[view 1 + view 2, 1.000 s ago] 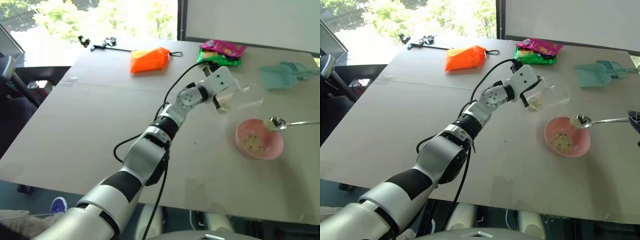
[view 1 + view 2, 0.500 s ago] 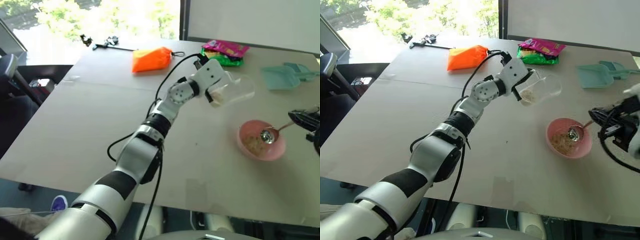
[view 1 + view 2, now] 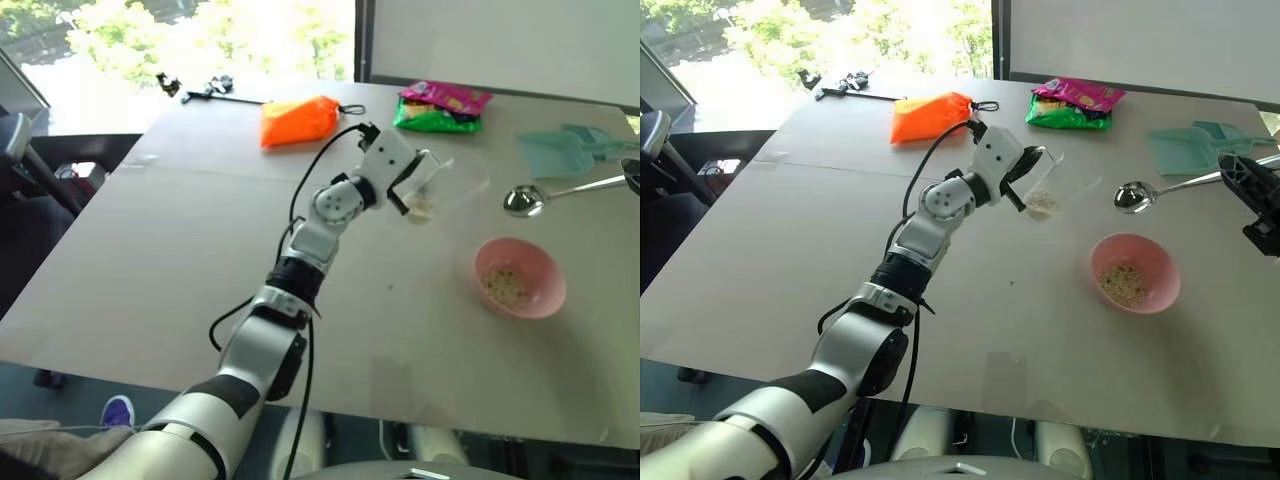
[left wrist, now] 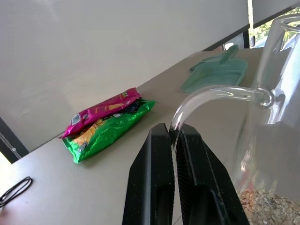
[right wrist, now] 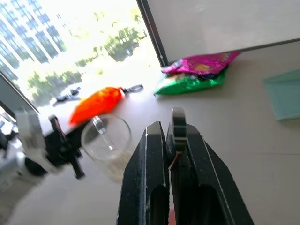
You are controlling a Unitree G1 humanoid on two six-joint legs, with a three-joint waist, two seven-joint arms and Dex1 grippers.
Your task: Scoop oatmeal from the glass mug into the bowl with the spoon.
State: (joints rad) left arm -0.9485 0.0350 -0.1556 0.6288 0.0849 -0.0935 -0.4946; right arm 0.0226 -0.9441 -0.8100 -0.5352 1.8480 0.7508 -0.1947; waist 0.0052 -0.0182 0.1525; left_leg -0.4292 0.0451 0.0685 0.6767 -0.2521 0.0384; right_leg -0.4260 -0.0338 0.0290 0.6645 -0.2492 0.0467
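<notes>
My left gripper (image 4: 173, 133) is shut on the handle of the glass mug (image 3: 447, 183) and holds it tilted above the table, mouth towards the right. A small heap of oatmeal (image 3: 1041, 204) lies in the mug's lower side. The silver spoon (image 3: 524, 200) hangs in the air to the right of the mug, and its shiny bowl looks empty. My right gripper (image 3: 1252, 190), at the right edge, is shut on the spoon's handle. The pink bowl (image 3: 545, 296) stands on the table below the spoon with some oatmeal (image 3: 506, 287) in it.
A teal plastic scoop (image 3: 560, 152) lies at the back right. Green and pink snack bags (image 3: 441, 106) and an orange pouch (image 3: 298, 119) sit along the far side. Small black items (image 3: 205, 89) lie at the far left corner. The table's near edge (image 3: 400, 415) runs below the bowl.
The spoon tipped its oatmeal into the bowl, then rose out of it, up and back to mug height. The left gripper carried the tilted mug a little to the left.
</notes>
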